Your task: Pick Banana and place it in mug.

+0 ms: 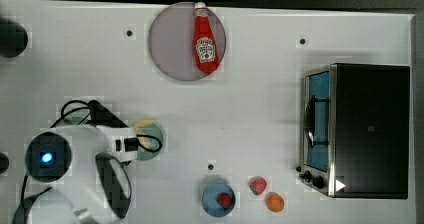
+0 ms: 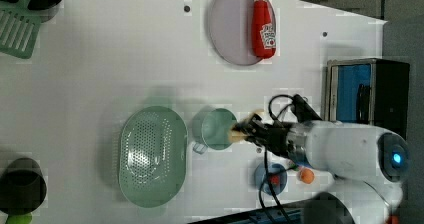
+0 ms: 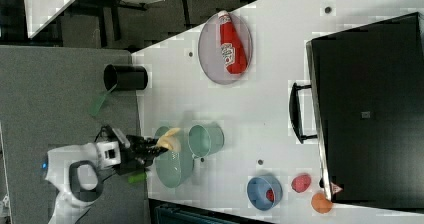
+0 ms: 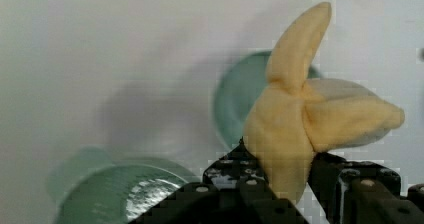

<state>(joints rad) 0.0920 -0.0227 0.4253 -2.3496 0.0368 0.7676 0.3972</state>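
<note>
My gripper (image 4: 287,171) is shut on the banana (image 4: 305,114), a pale yellow plush piece with a peel flap sticking up, held off the table. The muted-green mug (image 4: 235,99) lies just behind it in the wrist view. In the left view the banana (image 2: 245,126) hangs at the right rim of the mug (image 2: 215,129), with the gripper (image 2: 252,131) reaching in from the left view's right. In the right view the banana (image 3: 170,138) is just left of the mug (image 3: 206,140). In the top view the arm covers part of the mug (image 1: 149,141).
The pale green perforated dish (image 2: 152,156) lies right beside the mug. A ketchup bottle (image 1: 205,41) rests on a grey plate (image 1: 170,44). A toaster oven (image 1: 370,129), a blue bowl (image 1: 207,196), a red fruit (image 1: 258,185) and an orange ball (image 1: 275,202) stand further off.
</note>
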